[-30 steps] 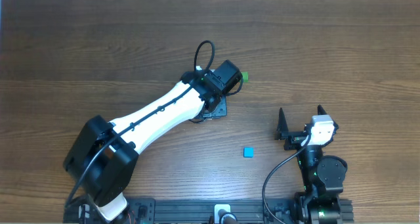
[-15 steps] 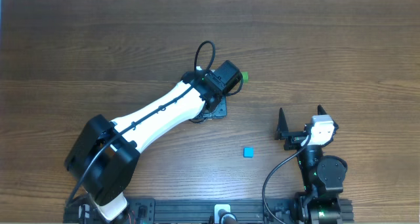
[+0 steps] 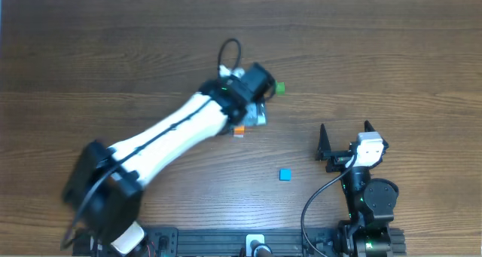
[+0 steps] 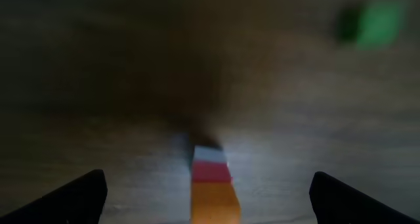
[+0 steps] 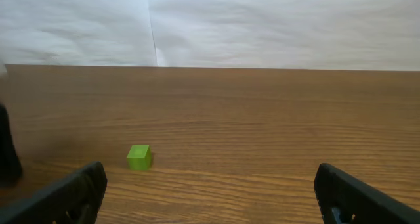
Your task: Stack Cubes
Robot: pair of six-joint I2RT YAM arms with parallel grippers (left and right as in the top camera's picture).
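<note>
A small stack of cubes [image 3: 239,131] stands near the table's middle, orange on top. In the left wrist view the stack [image 4: 213,184] shows orange over red over white. My left gripper [image 4: 209,181] hangs open above it, fingers wide on either side and not touching. A green cube [image 3: 280,87] lies just beyond the left wrist, and shows again as the green cube [image 4: 377,20] and the green cube [image 5: 139,156]. A blue cube [image 3: 285,174] lies alone nearer the front. My right gripper [image 3: 345,140] is open and empty at the right.
The bare wooden table [image 3: 392,53] stretches wide at the back and right. A white wall [image 5: 262,27] rises behind the far edge. The left arm's white link [image 3: 173,133] slants across the left half.
The left arm has lifted and drawn away from the stack, uncovering the orange-topped cubes that its gripper hid before. The right arm and the blue and green cubes have not moved.
</note>
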